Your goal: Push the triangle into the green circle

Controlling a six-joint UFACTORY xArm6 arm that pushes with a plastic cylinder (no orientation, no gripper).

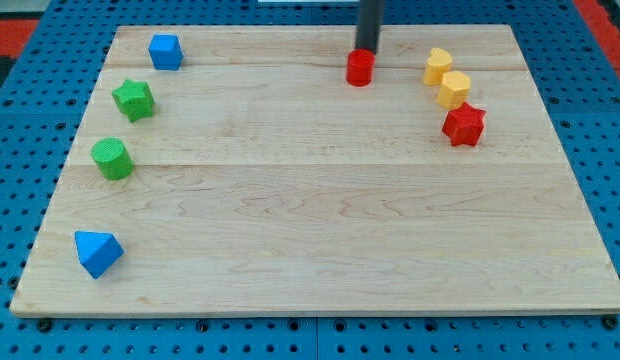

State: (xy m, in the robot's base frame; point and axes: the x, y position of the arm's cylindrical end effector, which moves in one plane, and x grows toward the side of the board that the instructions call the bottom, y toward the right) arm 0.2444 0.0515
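The wooden board (320, 200) shows the push not yet begun: the blue triangle (98, 252) sits at the view's bottom left, apart from the green circle (112, 159) above it. My tip (365, 49), a bare rod holding nothing, rests just behind the red cylinder (360, 68) at the view's top, well apart from both

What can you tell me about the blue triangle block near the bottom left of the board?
The blue triangle is a small, solid-looking wedge in matte blue, lying flat on the wooden board near the view's bottom left corner. Nothing touches it. The green circle sits above it, apart. My tip is far off at the view's top, just behind the red cylinder.
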